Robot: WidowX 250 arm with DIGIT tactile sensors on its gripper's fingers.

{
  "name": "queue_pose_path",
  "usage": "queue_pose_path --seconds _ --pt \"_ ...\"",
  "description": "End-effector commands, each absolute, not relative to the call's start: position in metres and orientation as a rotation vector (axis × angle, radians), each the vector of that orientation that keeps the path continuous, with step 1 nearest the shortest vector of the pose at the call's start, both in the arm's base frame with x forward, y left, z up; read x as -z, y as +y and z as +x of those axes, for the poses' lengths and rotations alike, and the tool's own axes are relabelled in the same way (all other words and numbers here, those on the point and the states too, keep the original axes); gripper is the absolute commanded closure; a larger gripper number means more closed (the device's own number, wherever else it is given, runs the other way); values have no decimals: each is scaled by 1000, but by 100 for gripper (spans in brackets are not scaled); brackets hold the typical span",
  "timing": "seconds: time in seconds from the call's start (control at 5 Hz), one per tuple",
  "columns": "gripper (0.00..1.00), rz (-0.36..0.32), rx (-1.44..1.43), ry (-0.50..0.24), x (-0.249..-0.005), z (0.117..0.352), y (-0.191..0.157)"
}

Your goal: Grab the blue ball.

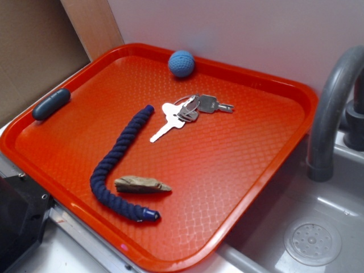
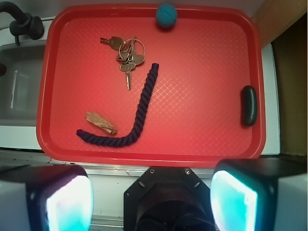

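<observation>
The small light-blue knitted ball (image 1: 181, 63), against the red plastic tray's (image 1: 259, 170) far edge, looks soft and light, best pinched across its middle by the wide-spread gripper (image 2: 151, 199).

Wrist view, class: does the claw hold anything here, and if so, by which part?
Nothing is held. The claw is open at the near edge of the tray, its fingers apart with nothing between them. The blue ball lies untouched at the tray's far rim.
</observation>
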State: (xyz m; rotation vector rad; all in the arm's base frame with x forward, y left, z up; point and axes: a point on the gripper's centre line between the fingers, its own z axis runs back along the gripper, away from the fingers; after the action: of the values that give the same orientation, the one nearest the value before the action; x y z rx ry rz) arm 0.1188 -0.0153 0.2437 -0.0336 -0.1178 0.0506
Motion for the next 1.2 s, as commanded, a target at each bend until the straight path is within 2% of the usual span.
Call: queue_pose_path --seconds 0.0,0.4,0.6,1.0 --pt "0 -34 -51 -118 -244 119 -15" --pt "0 29 -32 -277 -202 220 -3" --pt "0 87 7 -279 -167 264 9" --pt "0 87 7 -279 -167 264 9"
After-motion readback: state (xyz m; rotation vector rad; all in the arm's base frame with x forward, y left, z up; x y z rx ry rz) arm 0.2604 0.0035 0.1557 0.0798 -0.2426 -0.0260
